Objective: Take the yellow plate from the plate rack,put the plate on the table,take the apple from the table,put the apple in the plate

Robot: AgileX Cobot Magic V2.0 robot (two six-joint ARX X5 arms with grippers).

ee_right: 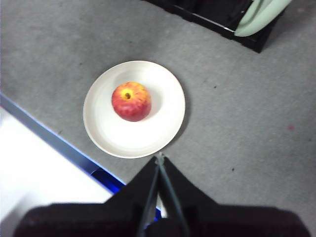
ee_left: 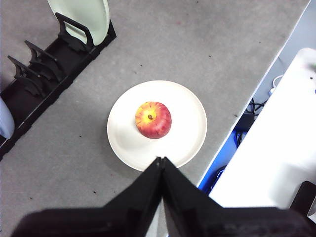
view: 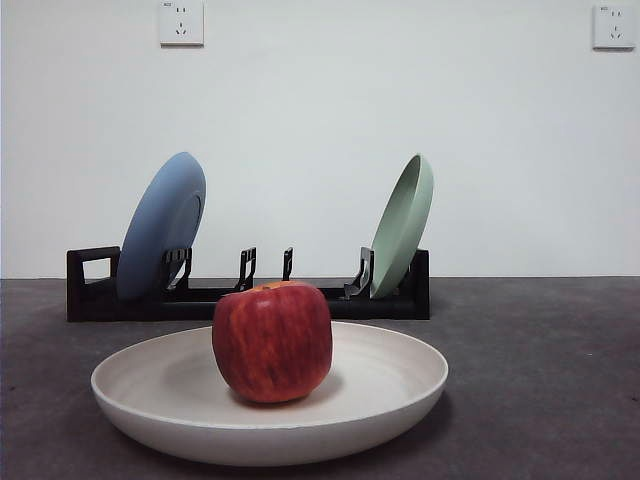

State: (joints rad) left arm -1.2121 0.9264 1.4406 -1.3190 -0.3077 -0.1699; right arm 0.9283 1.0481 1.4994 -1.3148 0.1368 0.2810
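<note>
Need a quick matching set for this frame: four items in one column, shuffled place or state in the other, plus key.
1. apple
2. yellow plate
3. blue plate
4. left claw

A. leaning in the plate rack, at its handle end
B. shut, raised above the table
C. flat on the table, in front of the rack
D. resting in the cream dish

Pairs: 1-D, 2-C, 3-A, 4-B

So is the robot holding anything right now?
No. The left gripper and the right gripper are shut on nothing, up above the apple, which sits in the yellow plate.
</note>
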